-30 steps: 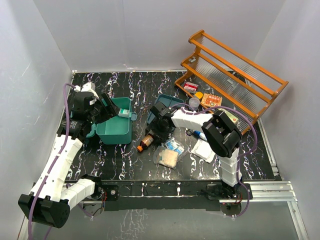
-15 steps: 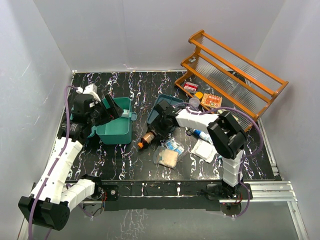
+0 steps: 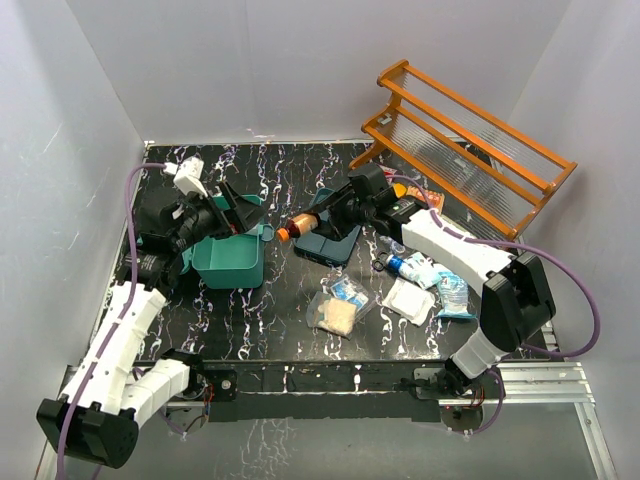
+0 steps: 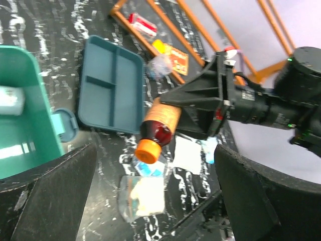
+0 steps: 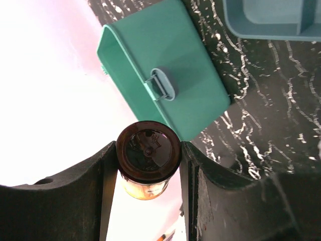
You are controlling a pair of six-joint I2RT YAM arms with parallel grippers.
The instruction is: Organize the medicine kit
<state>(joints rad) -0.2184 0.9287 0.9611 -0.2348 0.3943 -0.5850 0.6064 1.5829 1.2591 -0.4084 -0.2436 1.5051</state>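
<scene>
Pinching a round brown plastic bottle (image 3: 303, 224) with an orange cap in the right gripper (image 3: 325, 218). Holding the left gripper (image 3: 238, 212) spread wide over the teal-green plastic box (image 3: 232, 262), on the left of the black table (image 3: 250, 312).

Top view is taken from high above and behind the arm bases, tilted down toward the back wall. The whole table (image 3: 250, 320) is covered from far, with the orange rack (image 3: 470, 130) included at right rear. Left wrist view is taken closer, from above the table's left side, faced rightward across it. The left fingers (image 4: 55, 196) are framed at the bottom corners, and the right arm is caught opposite. Right wrist view is taken very close, faced leftward and down along the right fingers (image 5: 225, 201), with the frame rolled. Medicine kit (image 3: 232, 262), divided tray (image 3: 330, 245) and amber bottle (image 3: 303, 224) are shared by all three views.
</scene>
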